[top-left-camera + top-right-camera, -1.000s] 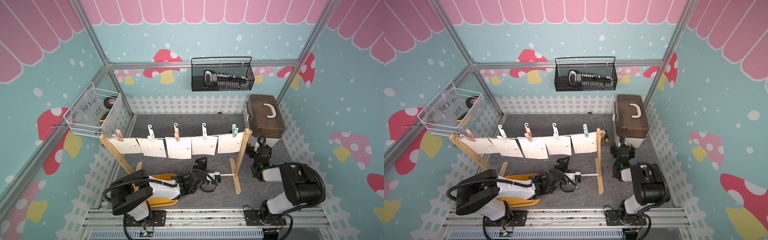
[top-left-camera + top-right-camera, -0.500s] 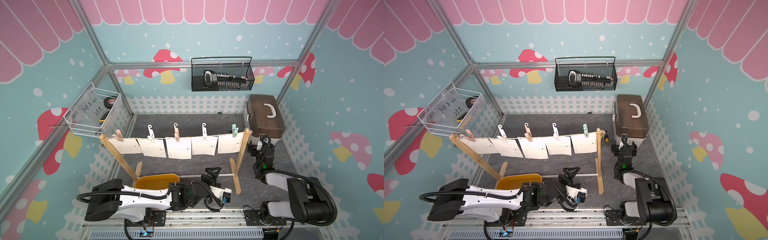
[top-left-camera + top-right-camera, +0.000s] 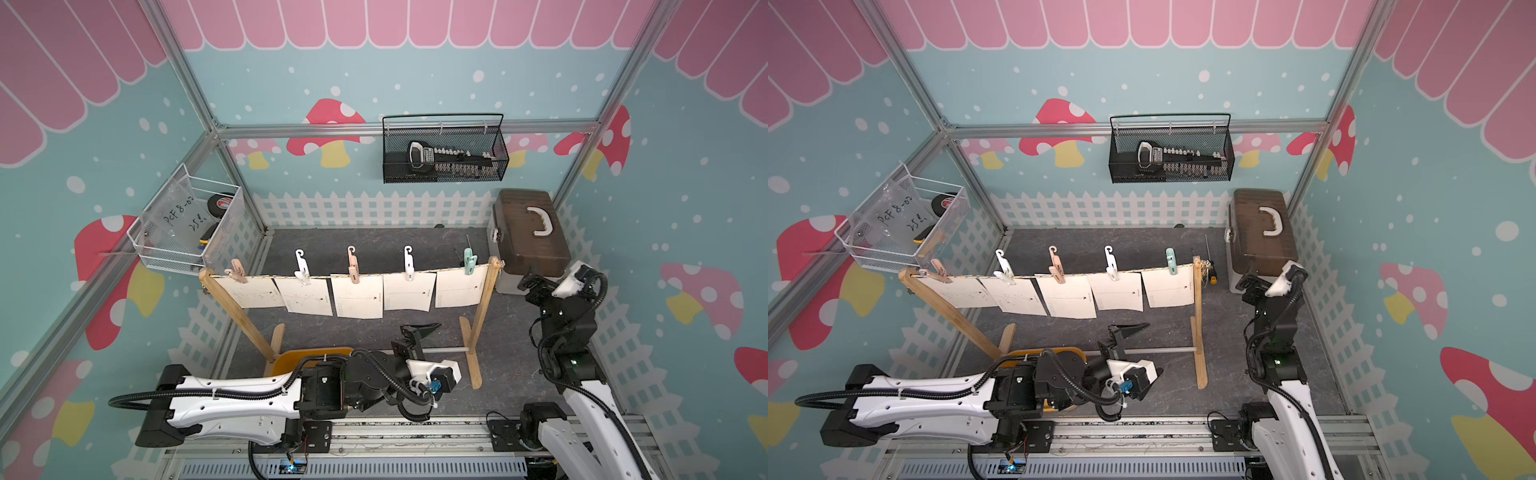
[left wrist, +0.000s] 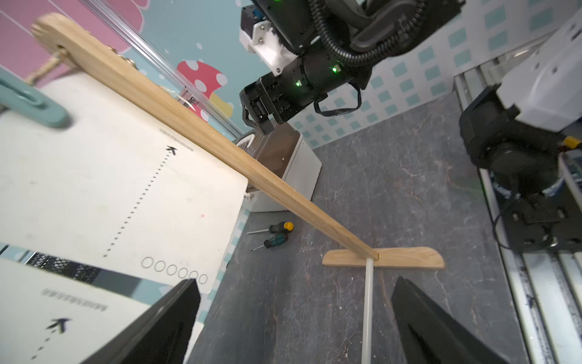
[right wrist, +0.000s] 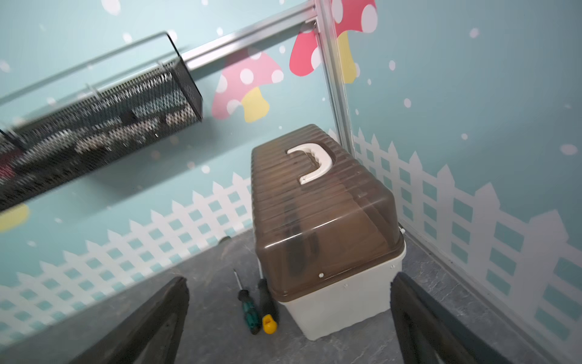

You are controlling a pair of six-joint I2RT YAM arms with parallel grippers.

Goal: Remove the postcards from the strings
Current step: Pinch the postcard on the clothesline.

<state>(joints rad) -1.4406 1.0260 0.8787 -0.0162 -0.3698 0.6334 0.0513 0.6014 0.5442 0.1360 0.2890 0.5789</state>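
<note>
Toolbox [image 3: 519, 245] lid was shut and tinted, so contents unreadable; black wall basket [image 3: 399, 172] held what looked like a socket set [image 3: 449, 158], and white wire basket [image 3: 226, 226] a tape roll [image 3: 220, 203] and labelled bag [image 3: 178, 212]. Versus a second earlier, left arm [image 3: 232, 395] had unfolded along the front and right arm [image 3: 565, 332] had reared up. All five postcards [image 3: 357, 297] stayed pegged on the string [image 3: 374, 275], with left claw [image 3: 419, 329] wide and empty below them and right claw [image 3: 533, 286] wide and empty by the toolbox.
</note>
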